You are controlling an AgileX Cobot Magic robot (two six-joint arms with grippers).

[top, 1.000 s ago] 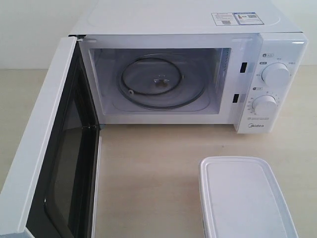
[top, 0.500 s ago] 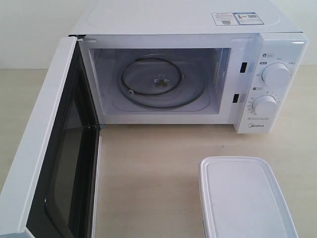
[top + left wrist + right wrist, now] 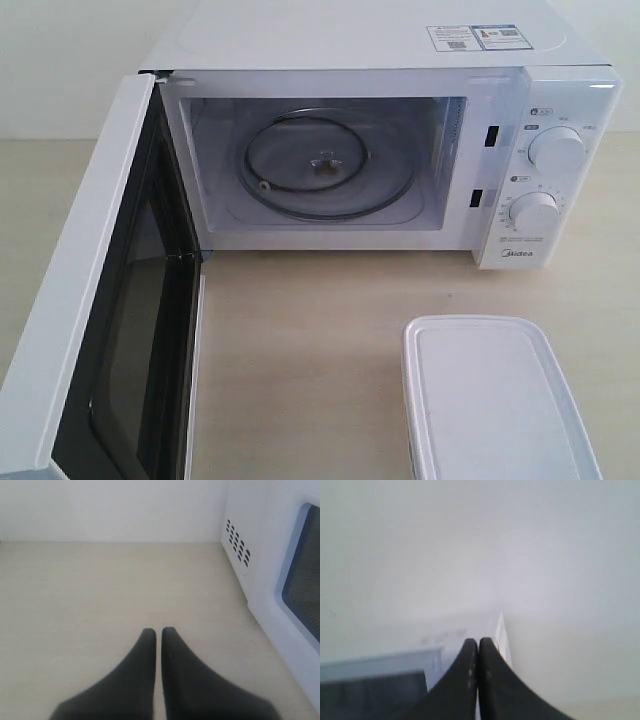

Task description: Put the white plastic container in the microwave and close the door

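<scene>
Glossy microwave (image 3: 350,40), clear glass turntable (image 3: 325,165), matt plastic container (image 3: 495,400) (translucent walls).

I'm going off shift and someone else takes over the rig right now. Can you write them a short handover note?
Left gripper: shut, empty, above the table beside the microwave.
Right gripper: shut, empty.
Container: lid on, on the table in front of the microwave, untouched.
Door: swung wide open. The turntable has nothing on it.
Done: nothing beyond the door being open.
Left: grasp the container, set it on the turntable, close the door.
</scene>
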